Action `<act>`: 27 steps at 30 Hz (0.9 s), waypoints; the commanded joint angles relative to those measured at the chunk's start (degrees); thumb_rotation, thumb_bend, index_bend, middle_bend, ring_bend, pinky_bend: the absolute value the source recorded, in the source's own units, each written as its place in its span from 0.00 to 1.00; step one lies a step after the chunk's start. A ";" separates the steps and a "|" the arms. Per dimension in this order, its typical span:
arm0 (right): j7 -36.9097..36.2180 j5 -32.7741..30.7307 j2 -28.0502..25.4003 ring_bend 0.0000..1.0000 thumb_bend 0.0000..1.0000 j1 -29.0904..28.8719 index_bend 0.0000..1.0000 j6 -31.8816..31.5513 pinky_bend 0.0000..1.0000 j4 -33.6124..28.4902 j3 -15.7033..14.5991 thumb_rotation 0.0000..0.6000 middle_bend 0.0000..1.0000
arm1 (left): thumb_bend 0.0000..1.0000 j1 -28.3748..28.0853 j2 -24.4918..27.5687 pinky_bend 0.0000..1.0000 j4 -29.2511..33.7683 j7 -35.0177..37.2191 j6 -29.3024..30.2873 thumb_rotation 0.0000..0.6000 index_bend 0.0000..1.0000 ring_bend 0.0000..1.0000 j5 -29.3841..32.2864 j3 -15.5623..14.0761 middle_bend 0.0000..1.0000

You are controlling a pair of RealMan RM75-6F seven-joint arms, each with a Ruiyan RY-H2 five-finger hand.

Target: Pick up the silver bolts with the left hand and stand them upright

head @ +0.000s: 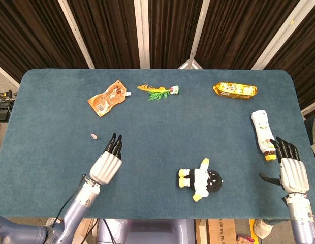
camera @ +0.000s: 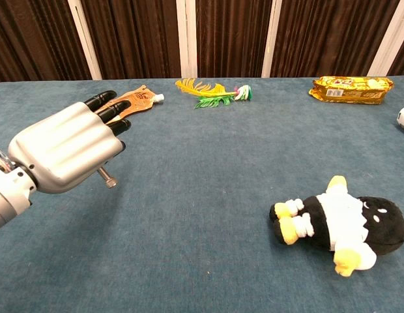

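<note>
The left hand (camera: pixel 65 153) is lifted above the blue tabletop (camera: pixel 208 163), its metal back toward the chest camera and its black-tipped fingers (camera: pixel 104 104) stretched forward. A silver bolt (camera: pixel 107 177) pokes out beneath the palm — only its short threaded shank and rounded head show, so it seems pinched under the hand, though the grip itself is hidden. A second silver bolt (head: pixel 94 136) lies on the felt-like cloth just left of the hand in the head view, small and pale, its posture too small to tell.

The right hand (head: pixel 290 170) rests at the near right edge, fingers spread and holding nothing, just below a white plastic bottle (head: pixel 262 133) with a yellow cap. A soft black-and-white plush penguin (camera: pixel 339 225) lies on its back. Along the far side sit a glossy orange pouch (head: pixel 106 98), a feathery yellow-green toy (head: pixel 157 91) and a shiny gold wrapper (head: pixel 234 90).
</note>
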State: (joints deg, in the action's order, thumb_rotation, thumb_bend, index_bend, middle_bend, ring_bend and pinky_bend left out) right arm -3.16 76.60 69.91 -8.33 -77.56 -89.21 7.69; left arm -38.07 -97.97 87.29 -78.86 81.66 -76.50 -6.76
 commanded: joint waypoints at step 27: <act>-0.60 0.19 0.57 0.02 0.05 -0.08 0.13 -0.40 0.00 1.04 0.20 1.00 0.07 | 0.54 -0.96 0.83 0.00 -12.50 -8.26 -8.33 1.00 0.57 0.00 -8.76 -1.93 0.18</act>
State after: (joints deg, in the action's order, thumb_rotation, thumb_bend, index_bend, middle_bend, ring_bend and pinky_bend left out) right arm -3.77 76.79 70.46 -8.41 -77.94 -88.19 7.87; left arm -39.18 -96.95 75.02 -87.27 73.53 -85.14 -8.74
